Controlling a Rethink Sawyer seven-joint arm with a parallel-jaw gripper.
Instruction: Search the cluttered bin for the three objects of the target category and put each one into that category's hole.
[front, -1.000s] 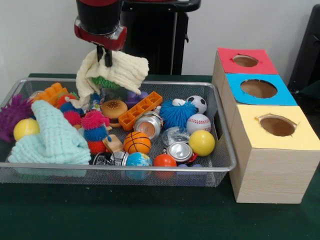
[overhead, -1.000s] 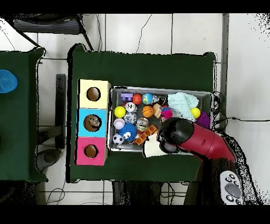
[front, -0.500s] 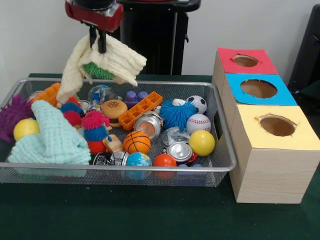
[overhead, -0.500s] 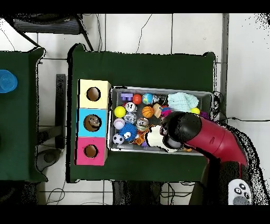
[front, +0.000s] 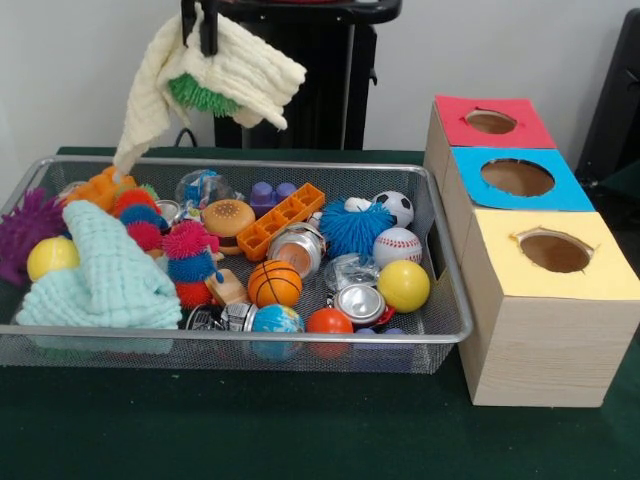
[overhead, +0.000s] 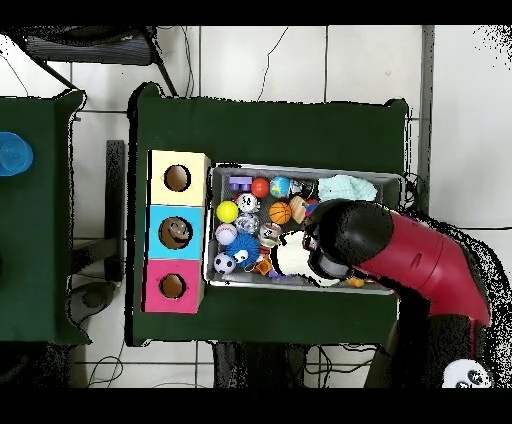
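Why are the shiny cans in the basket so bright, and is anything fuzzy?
Front view: the silver cans catch room light as white glare, and the held cream cloth looks slightly soft; overhead view: the toys in the wire bin are too small to make out well.

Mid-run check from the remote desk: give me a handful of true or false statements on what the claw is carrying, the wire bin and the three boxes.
1. The claw holds a cream cloth above the wire bin. True.
2. A green spiky toy hangs inside the lifted cloth. True.
3. The light green cloth has been lifted out of the bin. False: it lies in the bin's left part, beside the small yellow ball.
4. The yellow-topped box stands nearest the camera in the front view. True.
5. The boxes, near to far, run yellow, red, blue. False: the blue-topped box sits in the middle, and the red-topped box is farthest.
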